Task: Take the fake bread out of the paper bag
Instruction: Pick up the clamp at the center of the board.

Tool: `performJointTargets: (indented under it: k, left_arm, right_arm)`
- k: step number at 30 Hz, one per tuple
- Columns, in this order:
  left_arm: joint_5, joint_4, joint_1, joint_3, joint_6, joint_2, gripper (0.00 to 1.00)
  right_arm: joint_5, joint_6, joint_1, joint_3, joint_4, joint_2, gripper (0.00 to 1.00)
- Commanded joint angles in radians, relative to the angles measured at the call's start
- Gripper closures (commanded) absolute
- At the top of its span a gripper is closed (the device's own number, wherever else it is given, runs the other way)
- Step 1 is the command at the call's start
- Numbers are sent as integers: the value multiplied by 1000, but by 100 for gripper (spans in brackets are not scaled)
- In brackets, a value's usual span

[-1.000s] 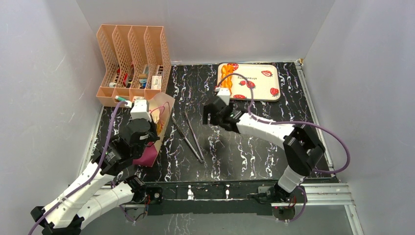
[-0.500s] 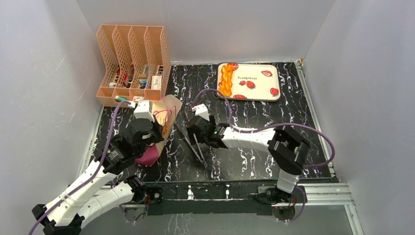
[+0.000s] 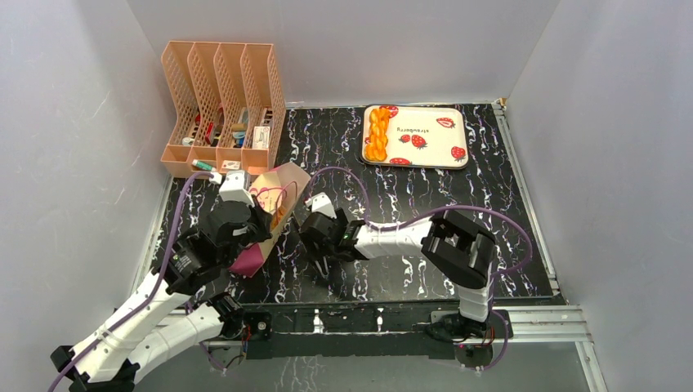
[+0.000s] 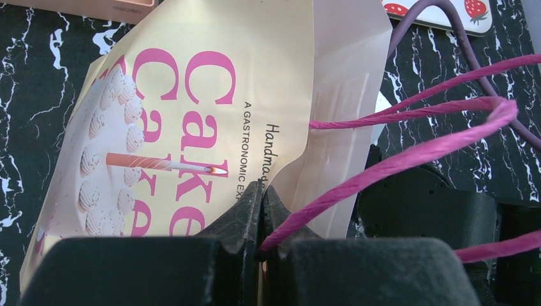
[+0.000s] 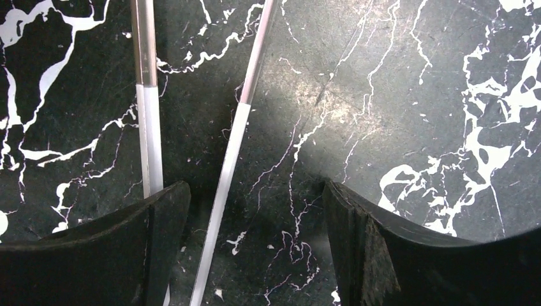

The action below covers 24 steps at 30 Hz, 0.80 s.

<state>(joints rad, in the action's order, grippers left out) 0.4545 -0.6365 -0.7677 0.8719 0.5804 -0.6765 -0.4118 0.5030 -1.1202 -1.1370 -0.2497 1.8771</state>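
Observation:
The paper bag [image 3: 276, 189] lies tilted at the table's left, cream with pink "Cake" lettering [image 4: 185, 108] and magenta cord handles [image 4: 415, 108]. My left gripper [image 3: 255, 222] is shut on the bag's rim [image 4: 261, 191]. Something orange, fake bread [image 3: 280, 214], shows inside the bag's mouth. A braided loaf [image 3: 377, 135] lies on the strawberry tray [image 3: 429, 139]. My right gripper [image 3: 319, 257] is open and empty, low over the table just right of the bag. In the right wrist view its fingers [image 5: 255, 210] straddle one arm of metal tongs [image 5: 245, 95].
The tongs' second arm [image 5: 145, 95] lies by the left finger. A peach file rack [image 3: 221, 106] with small items stands at the back left. The right arm's purple cable [image 3: 384, 214] loops over the middle of the black marbled table [image 3: 425, 212].
My right gripper has swung from near the tray to the left and nearer, down over the tongs beside the bag. My left gripper has tipped the bag's mouth a little to the right.

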Motion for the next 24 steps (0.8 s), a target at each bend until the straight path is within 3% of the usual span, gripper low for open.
performJointTargets:
  k: [1,9,16,24]
  left_arm:
    - [-3,-113,4,16,13,8,100]
    - [17,-116,4,17,19,14,100]
    - [26,-109,4,13,15,7,100]
    - [26,-113,4,31,-2,-10,100]
  right_arm:
    - [-30,-6,-22,-35,45,10,25]
    - [-161,40,-32,-59,-40,-101,24]
    - [-125,24,-48,-72,-14,-128,23]
    - [-63,-16,-62,-53,89,-54,20]
